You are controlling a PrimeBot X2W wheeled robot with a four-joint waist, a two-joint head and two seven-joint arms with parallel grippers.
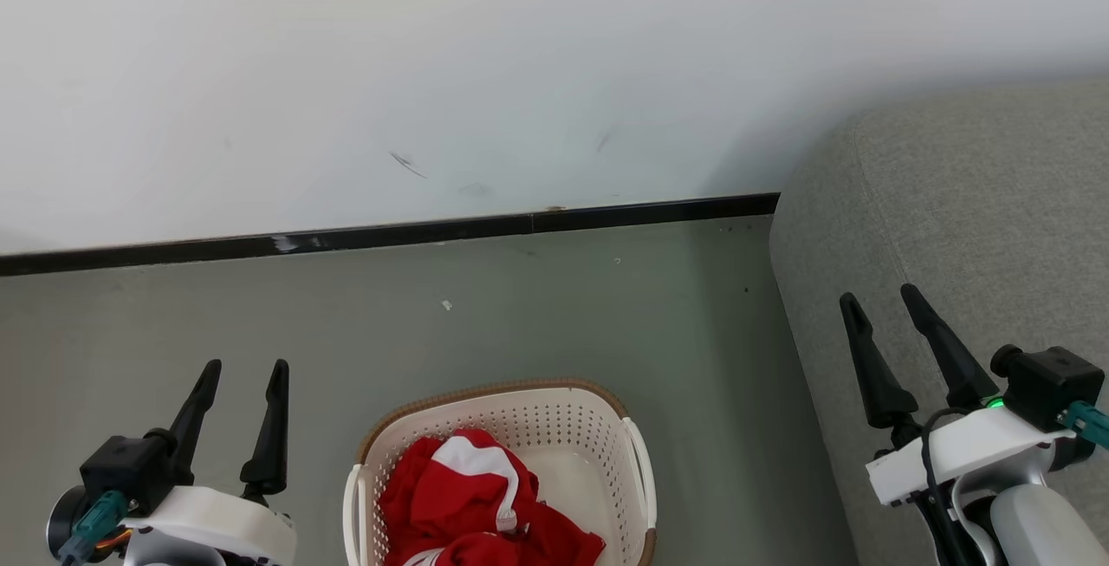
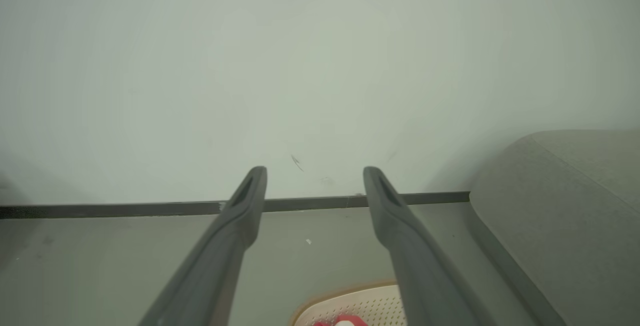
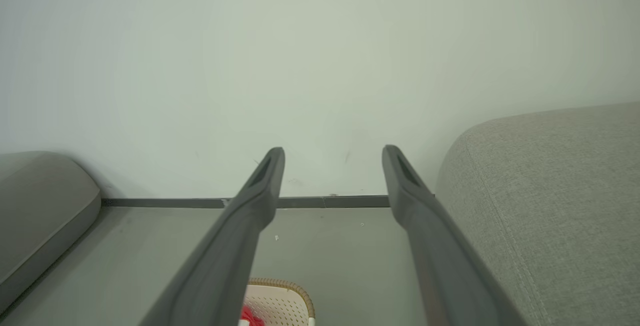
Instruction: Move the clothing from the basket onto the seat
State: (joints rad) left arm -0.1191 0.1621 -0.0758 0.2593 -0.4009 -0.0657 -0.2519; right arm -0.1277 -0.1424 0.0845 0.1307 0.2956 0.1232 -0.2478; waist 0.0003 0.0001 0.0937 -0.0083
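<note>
1. I've got the left gripper (image 1: 246,367) and right gripper (image 1: 879,294) both spread wide, holding nothing.
2. Crumpled red-and-white clothing (image 1: 468,497) sits inside the oval cream perforated plastic basket (image 1: 494,388), beside the grey woven-fabric seat (image 1: 979,202).

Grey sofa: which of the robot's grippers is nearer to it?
Right. The right gripper is at the sofa's rounded edge; the left gripper is on the far side of the laundry basket from it.
</note>
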